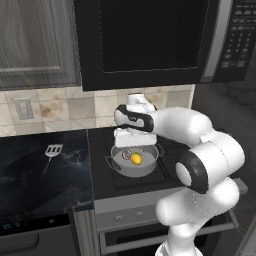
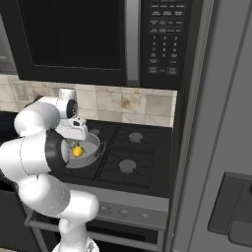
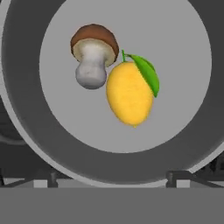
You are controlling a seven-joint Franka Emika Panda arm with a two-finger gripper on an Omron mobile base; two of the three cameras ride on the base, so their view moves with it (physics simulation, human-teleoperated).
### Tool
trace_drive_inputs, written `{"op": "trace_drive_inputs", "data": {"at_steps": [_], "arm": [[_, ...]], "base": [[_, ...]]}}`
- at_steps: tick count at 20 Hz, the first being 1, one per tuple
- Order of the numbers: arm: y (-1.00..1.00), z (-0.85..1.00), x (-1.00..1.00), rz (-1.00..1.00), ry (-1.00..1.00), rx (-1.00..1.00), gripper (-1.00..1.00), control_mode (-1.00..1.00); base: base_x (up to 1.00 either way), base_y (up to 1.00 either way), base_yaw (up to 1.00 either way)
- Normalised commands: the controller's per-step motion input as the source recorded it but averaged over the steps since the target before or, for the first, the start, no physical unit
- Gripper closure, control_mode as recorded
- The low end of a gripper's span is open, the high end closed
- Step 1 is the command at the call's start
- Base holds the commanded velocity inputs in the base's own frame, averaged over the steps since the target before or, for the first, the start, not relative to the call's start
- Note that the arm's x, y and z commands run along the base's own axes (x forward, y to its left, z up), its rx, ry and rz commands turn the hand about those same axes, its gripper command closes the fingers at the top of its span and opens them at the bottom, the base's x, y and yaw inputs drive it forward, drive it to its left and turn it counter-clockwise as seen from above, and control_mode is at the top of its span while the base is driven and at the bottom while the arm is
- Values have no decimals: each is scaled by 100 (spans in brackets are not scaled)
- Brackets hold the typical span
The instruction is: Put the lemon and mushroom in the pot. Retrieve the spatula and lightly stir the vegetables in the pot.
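The gripper hangs directly above the pot on the stove; whether its fingers are parted or closed cannot be told. Inside the pot, the mushroom touches the lemon. The spatula lies on the counter left of the pot.

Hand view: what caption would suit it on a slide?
Looking down into the pot: mushroom and lemon lie side by side.

Lemon beside mushroom in pot
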Motion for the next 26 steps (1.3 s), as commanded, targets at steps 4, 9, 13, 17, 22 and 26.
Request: {"op": "trace_drive_inputs", "data": {"at_steps": [4, 9, 13, 17, 22, 26], "arm": [[-21, 7, -100, 0, -13, 15, -100, -100], [-26, 14, -92, -1, -5, 2, -100, -100], [-53, 18, -24, -12, 1, -5, -100, -100], [-69, 26, -2, -21, 11, -12, -100, -100], [-21, 9, -12, -7, 0, 0, -100, -100], [0, 0, 0, 0, 0, 0, -100, -100]], "base": [[0, 0, 0], [0, 0, 0], [0, 0, 0], [0, 0, 0], [0, 0, 0], [0, 0, 0]]}}
